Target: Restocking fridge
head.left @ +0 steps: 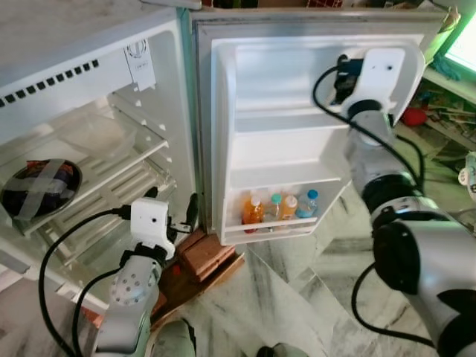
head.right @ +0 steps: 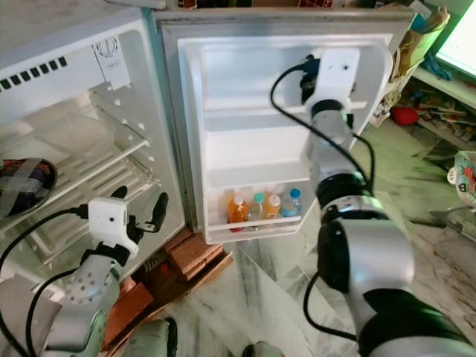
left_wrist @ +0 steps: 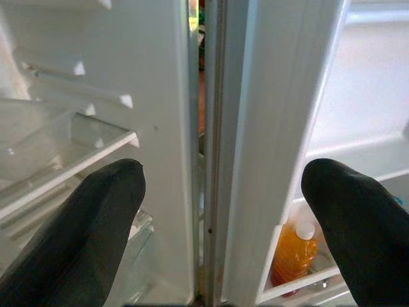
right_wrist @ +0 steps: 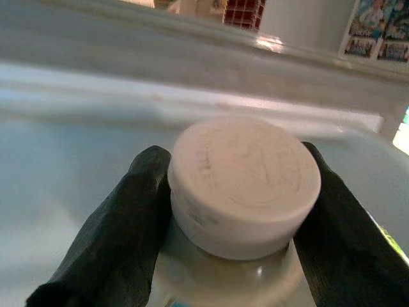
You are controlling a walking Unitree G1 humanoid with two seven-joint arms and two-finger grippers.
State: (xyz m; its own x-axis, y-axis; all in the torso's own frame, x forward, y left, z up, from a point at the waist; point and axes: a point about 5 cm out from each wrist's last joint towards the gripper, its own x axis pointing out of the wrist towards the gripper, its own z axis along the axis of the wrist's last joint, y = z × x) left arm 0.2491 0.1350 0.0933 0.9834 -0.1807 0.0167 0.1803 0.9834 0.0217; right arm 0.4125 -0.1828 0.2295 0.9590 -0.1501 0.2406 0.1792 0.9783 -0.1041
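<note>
Fridge (head.left: 89,67) stands open before me, and I place everything against its door (head.left: 297,149). Left of the door, inside the cabinet, a dark foil-wrapped bowl (head.left: 39,186) sits on a clear shelf. My left gripper (head.left: 181,216) hangs low at the hinge gap between cabinet and door, fingers spread apart and holding nothing.

On the door's bottom rack stand small bottles (head.left: 277,207), upright: orange ones and a blue-labelled one; I can't read any label.

Up at the door's top shelf, my right gripper (right_wrist: 230,211) is clamped on a white-capped bottle (right_wrist: 246,182), one finger on each side just under the cap. Its long axis runs along the fingers, cap toward the wrist camera. Embossing on the cap is too faint to read. I judge the right arm is the one placing it, and next it must set the base down on that shelf.
</note>
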